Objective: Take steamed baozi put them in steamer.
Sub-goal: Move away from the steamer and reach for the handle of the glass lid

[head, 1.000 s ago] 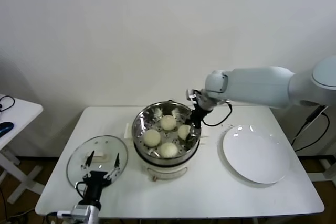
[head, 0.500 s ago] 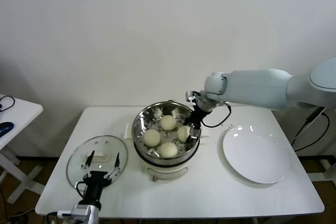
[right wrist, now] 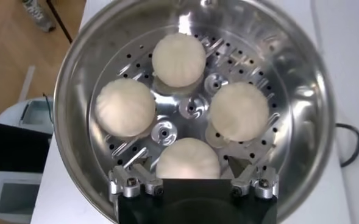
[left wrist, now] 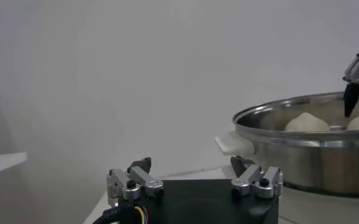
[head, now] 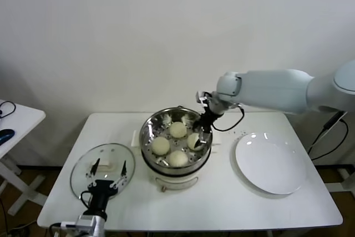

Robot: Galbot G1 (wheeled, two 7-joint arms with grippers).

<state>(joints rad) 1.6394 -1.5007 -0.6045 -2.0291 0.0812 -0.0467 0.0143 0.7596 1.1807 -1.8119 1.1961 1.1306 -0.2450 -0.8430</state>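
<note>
Four buns point(right wrist: 188, 111) down in the steamer point(head: 175, 137), all resting on the holey floor. One bun point(right wrist: 188, 161) right under the right claw point(right wrist: 192, 173), between its two fingers, touching neither. Right claw spread wide, holding nothing, hanging just above the pot's rim on the plate side. Probably spread like that to let the bun sit down on its own. The other three buns placed farther off from that claw, in a ring round the middle, so none squashes another.

White plate point(head: 270, 163) bare, off to the outer side of the right claw. No bun left outside the pot, so the job looks just about finished.

Left claw point(head: 108, 171) low near the front of the surface point(head: 222, 203), also wide, gripping nothing. Glass lid point(head: 103, 162) flat on the surface right beneath it. Maybe waiting there for the lid, only a guess.
</note>
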